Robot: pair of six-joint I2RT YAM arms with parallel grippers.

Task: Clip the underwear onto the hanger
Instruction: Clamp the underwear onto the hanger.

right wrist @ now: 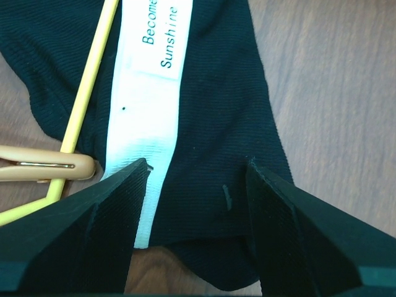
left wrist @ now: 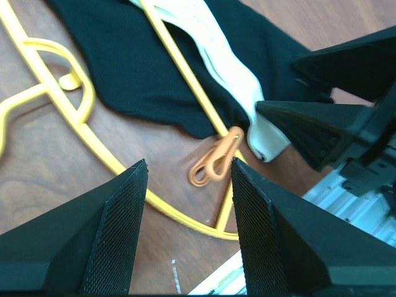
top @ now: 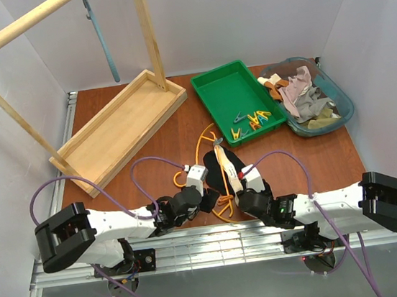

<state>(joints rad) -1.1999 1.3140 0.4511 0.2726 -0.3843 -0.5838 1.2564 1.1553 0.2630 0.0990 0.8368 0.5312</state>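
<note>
Ribbed matt cloth underwear (right wrist: pixel 210 93), glossy plastic hanger (left wrist: pixel 185 80).

Left black two-finger gripper (left wrist: pixel 189 210): jaws apart, holds nothing. Right black two-finger gripper (right wrist: pixel 197 210): same, just beside it. White left arm (top: pixel 120 222) and white right arm (top: pixel 329 205) reach inward, low, meeting at near centre.

Around me stand white walls (top: pixel 254 11) — plain, evenly lit. My table (top: pixel 181 129) is brown wood; a wooden rack (top: pixel 120 125) stands at its far left corner.

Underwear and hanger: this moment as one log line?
underwear under hanger | orange peg at waistband end | left fingers open | right fingers open
</note>
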